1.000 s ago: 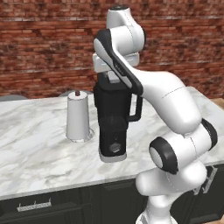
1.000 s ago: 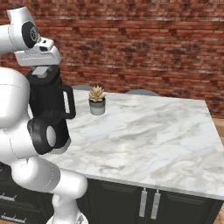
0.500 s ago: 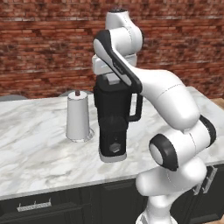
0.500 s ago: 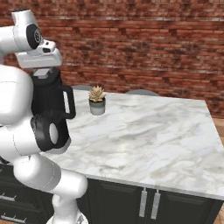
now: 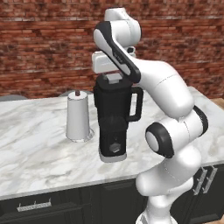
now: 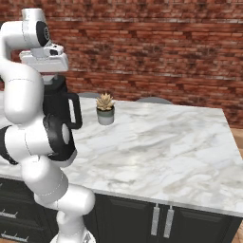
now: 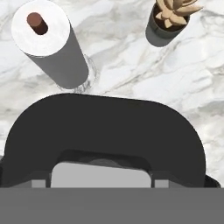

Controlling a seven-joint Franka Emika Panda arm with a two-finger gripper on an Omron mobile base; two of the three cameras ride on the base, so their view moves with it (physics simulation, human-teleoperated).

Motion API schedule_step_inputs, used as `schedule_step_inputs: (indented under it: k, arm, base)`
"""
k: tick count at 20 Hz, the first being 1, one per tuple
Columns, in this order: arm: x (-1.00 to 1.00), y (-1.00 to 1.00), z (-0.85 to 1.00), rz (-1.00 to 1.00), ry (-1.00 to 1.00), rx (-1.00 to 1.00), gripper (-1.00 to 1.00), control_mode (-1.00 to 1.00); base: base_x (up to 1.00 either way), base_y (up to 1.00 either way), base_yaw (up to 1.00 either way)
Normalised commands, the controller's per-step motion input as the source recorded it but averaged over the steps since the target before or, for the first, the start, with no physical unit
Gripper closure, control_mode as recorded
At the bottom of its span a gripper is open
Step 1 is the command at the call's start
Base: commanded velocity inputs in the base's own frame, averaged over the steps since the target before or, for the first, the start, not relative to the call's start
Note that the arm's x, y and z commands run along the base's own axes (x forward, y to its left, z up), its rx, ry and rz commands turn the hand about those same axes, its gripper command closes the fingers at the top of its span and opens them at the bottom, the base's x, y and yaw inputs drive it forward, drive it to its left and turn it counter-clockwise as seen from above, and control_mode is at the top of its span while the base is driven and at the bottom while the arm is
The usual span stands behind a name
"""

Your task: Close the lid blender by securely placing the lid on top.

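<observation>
The black blender (image 5: 114,127) stands on the marble counter, handle to the right, and shows behind my arm as the blender (image 6: 60,107). The lid (image 5: 113,79), black with a light grey square centre, lies level at the top of the jar, directly under my hand. From above, the lid (image 7: 105,127) covers the jar and hides it. My gripper (image 7: 100,181) points straight down, its light grey fingertips (image 7: 38,183) pressed against the two sides of the grey centre. My gripper (image 5: 113,75) is shut on the lid. How tightly the lid sits on the rim cannot be made out.
A white-grey cylinder with a dark red knob (image 5: 78,116) stands just left of the blender, also the cylinder (image 7: 50,43). A small potted succulent (image 6: 105,110) sits behind it. The marble counter (image 5: 35,153) runs to a brick wall at the back and extends wide to the right.
My hand has come down a little with the lid onto the top of the jar. The blender, cylinder and plant have not moved.
</observation>
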Motion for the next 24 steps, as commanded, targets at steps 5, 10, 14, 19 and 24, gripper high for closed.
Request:
schedule_step_inputs:
  k: [5, 10, 14, 19, 24]
  arm:
    - [-0.15, -0.21, -0.39, -0.13, 0.03, 0.00, 1.00, -1.00]
    - [-0.44, -0.09, -0.42, -0.14, 0.00, -0.02, 1.00, -1.00]
    - [-0.42, -0.14, -0.22, -0.14, 0.00, 0.00, 1.00, -1.00]
    - [-0.32, -0.05, 0.00, -0.20, 0.03, 0.00, 1.00, -1.00]
    - [-0.21, 0.00, 0.00, -0.23, 0.08, 0.00, 1.00, -1.00]
  base:
    - [0.00, 0.00, 0.00]
    - [0.00, 0.00, 0.00]
    - [0.00, 0.00, 0.00]
    - [0.00, 0.00, 0.00]
    - [0.00, 0.00, 0.00]
